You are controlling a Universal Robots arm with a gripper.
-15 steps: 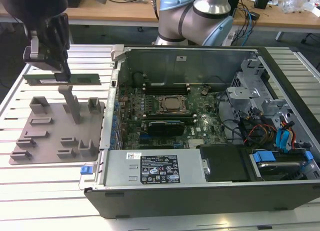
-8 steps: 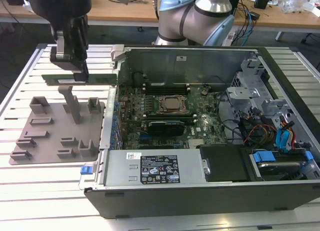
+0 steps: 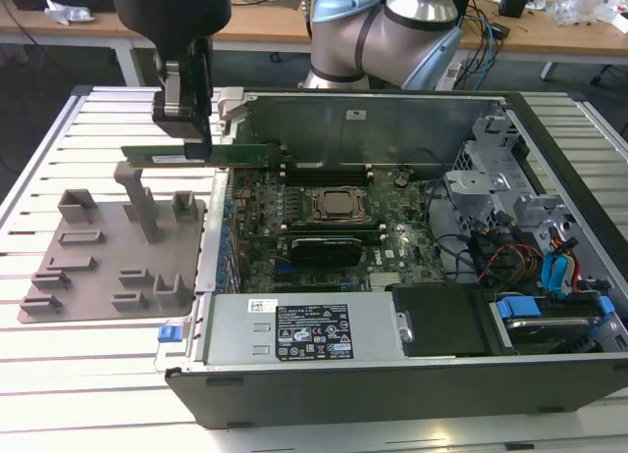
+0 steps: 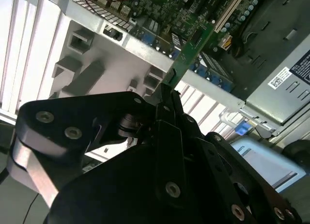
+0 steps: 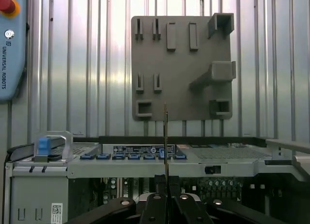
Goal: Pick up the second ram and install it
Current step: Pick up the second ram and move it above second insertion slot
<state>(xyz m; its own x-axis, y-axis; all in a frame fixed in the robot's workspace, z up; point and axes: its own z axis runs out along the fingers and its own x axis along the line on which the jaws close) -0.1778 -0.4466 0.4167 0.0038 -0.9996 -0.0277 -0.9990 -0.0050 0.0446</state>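
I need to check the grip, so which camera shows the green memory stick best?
The exterior view: the memory stick shows side-on, nearly full length, clamped in the gripper. The second wrist view shows its far end; the first wrist view shows it edge-on.

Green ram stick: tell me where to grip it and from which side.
Pinch the long, thin green ram stick by its two flat faces near mid-length, coming from above. It hangs level and on edge, so its upper long edge is free and the lower edge is left clear for a slot. The black hand holds it this way now.
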